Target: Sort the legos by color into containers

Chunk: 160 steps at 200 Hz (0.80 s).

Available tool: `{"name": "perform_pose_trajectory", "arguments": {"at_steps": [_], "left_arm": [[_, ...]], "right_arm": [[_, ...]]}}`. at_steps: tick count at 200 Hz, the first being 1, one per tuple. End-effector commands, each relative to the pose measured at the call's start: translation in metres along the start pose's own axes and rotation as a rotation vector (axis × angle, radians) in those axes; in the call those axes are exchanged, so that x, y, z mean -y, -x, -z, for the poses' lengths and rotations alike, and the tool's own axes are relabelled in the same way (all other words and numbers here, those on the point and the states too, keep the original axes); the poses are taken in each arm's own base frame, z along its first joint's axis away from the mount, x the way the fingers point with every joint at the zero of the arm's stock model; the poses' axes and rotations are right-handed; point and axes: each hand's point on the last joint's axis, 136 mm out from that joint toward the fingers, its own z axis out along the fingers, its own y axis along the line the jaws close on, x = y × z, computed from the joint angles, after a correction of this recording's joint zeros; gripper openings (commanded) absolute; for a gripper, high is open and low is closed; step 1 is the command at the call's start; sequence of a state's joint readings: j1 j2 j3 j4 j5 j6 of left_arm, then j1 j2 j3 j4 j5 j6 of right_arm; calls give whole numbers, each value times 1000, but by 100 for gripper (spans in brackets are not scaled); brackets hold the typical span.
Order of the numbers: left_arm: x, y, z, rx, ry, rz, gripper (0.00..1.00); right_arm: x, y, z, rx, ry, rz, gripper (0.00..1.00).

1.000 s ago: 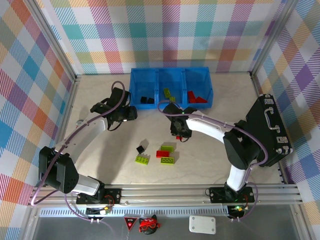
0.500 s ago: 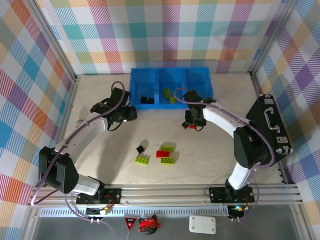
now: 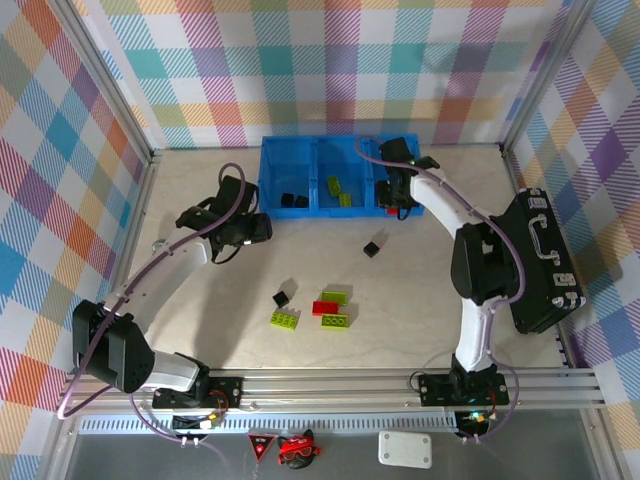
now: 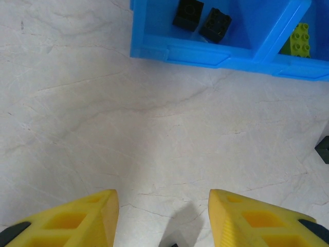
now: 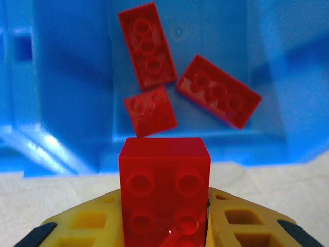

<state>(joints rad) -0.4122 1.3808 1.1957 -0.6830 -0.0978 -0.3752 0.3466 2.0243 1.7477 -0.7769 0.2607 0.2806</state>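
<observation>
Right claw (image 5: 164, 222) grips a red brick (image 5: 164, 177) just short of the rightmost compartment (image 5: 216, 36), whose red bricks (image 5: 146, 43) lie straight ahead.

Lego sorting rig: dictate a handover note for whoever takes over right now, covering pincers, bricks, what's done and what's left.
Left pincer: open, empty, over bare table in front of the bin.
Right pincer: shut on a red brick, at the front of the right compartment, not yet dropped.
Done: two black bricks in the left compartment, two green bricks in the middle, three red bricks in the right.
Left: drop the held brick, then clear the table: two loose black, three loose green, one loose red.
</observation>
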Motion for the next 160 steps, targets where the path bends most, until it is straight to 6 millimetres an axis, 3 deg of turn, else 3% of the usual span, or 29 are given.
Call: {"name": "perform_pose_trajectory", "arguments": {"at_steps": [1,55,103,160], "left_arm": [[-1,-4,13,6,6,1,49],[-10,-5,25,19,39,-9,50],[-11,-6,25,13,43,-14,50],[-10,-3,21,3,54,-24,50]], "right_arm": [[6,17,-9,-8,-38,75,31],[13,56,-36,22,-31,70,32],[27,75,-59,35,-16,50,32],[26,95,-84,86,-19,82,34]]}}
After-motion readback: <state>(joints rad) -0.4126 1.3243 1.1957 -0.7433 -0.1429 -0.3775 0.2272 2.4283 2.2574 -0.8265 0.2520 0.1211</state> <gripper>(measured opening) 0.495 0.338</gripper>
